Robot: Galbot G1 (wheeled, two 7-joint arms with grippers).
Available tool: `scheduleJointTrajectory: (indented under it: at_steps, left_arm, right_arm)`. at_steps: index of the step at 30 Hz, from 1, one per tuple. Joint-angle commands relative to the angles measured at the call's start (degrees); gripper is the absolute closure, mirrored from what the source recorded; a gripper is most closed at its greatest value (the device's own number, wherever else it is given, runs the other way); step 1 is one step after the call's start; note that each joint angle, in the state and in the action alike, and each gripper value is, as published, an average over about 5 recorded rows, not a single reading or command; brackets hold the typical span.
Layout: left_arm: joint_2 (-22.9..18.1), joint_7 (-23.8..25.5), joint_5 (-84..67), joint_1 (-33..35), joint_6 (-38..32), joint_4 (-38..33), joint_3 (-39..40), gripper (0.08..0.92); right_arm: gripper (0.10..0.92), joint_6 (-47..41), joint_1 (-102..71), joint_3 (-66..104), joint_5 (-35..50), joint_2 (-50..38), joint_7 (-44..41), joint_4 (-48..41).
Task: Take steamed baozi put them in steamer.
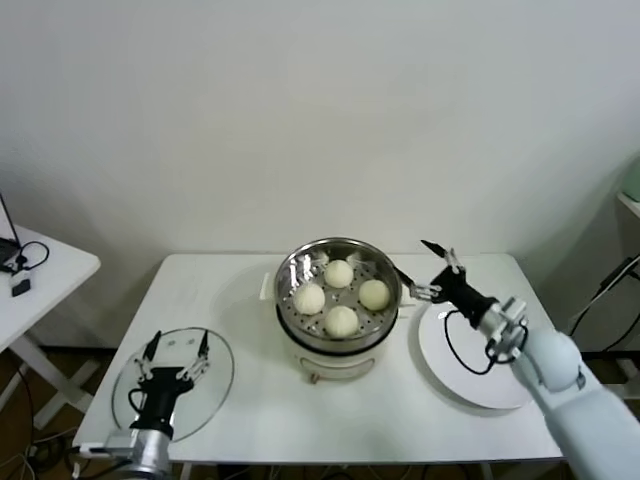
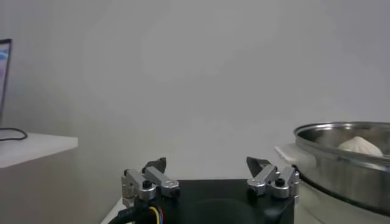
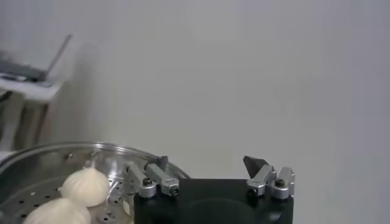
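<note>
All four baozi sit in steamer; plate bare, task appears done. R gripper wide, empty, beside rim. L gripper wide, empty, over glass lid.

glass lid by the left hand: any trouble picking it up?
Probably awkward. The glass lid lies flat on the table, so little edge shows to pinch. Being glass, it is likely slippery, rigid and breakable if dropped. The open left hand hovers over it.
</note>
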Motion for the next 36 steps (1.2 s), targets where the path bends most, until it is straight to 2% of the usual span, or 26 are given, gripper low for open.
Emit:
scheduleJointTrajectory:
  at_steps: [1,11,19,25,36]
  left_arm:
    - [-0.5,0.2,-1.0,0.1,-0.5,0.8,-1.5,0.177]
    - [0.3,1.5,-1.2,1.7,-2.6,0.8,-3.1,0.177]
    - [-0.1,2.1,-1.7,1.7,-2.9,0.6,-3.0,0.177]
    - [-0.5,4.4,-2.6,1.7,-3.9,1.2,-3.5,0.177]
    - [-0.8,4.5,-3.4,1.1,-3.6,1.1,-3.7,0.177]
  right_arm:
    - [0.203,10.1,-27.5,17.1,-7.6,23.1,8.1,6.4]
    - [0.203,15.2,-33.8,18.4,-7.8,31.2,8.5,6.1]
    - [0.203,16.2,-35.2,18.7,-8.6,31.8,8.8,6.4]
    - [0.203,16.8,-35.6,18.6,-8.0,31.8,8.7,5.8]
    - [0.203,16.5,-35.0,18.2,-8.1,31.5,8.3,6.0]
